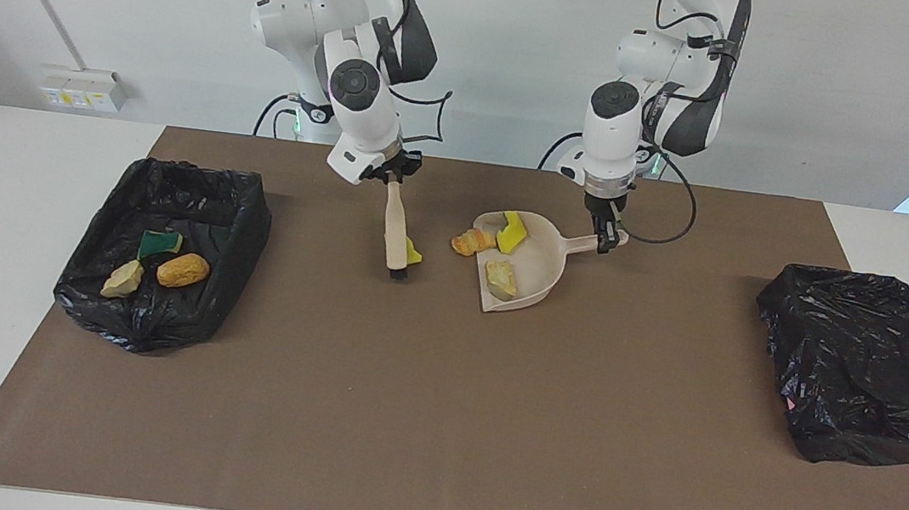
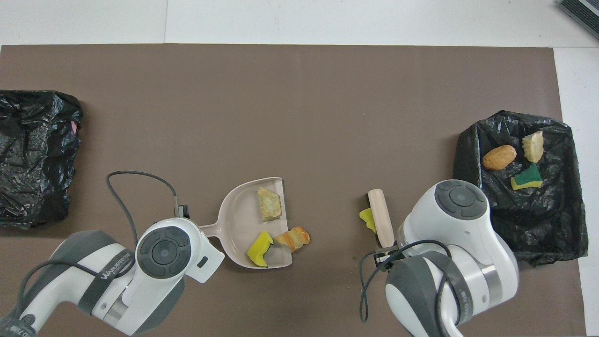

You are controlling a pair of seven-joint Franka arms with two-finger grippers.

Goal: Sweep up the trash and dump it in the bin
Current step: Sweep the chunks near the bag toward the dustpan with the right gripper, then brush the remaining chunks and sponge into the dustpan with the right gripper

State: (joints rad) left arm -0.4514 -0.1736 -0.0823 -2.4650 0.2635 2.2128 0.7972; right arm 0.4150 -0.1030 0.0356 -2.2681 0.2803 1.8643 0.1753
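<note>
Trash lies in three places on the brown mat (image 1: pixel 418 422) as both arms work near its middle. Right gripper (image 1: pixel 393 175), clenched on the top of a pale wooden brush (image 1: pixel 395 235), holds it at a slant with the dark bristles down on the mat; a yellow sponge chunk (image 1: pixel 413 254) sits touching the brush head, just below that gripper. Left gripper (image 1: pixel 609 237) is clamped on the handle of the beige dustpan (image 1: pixel 543 269), whose open mouth faces the brush. Inside the pan, below and toward the brush from that gripper, rest a tan bread lump (image 1: pixel 501 277) and a green-backed yellow sponge (image 1: pixel 513 231). An orange crusty lump (image 1: pixel 471 242) lies at the pan's lip, touching it, between the two grippers. Toward the right arm's end of the table, well apart from the right gripper, a bin lined with black plastic (image 1: pixel 164 252) holds three pieces: a green-topped sponge (image 1: pixel 160 242), an orange roll (image 1: pixel 182 269) and a pale tan chunk (image 1: pixel 123 278). Second black-lined bin (image 1: pixel 865 366) stands at the left arm's end, well apart from the left gripper.
</note>
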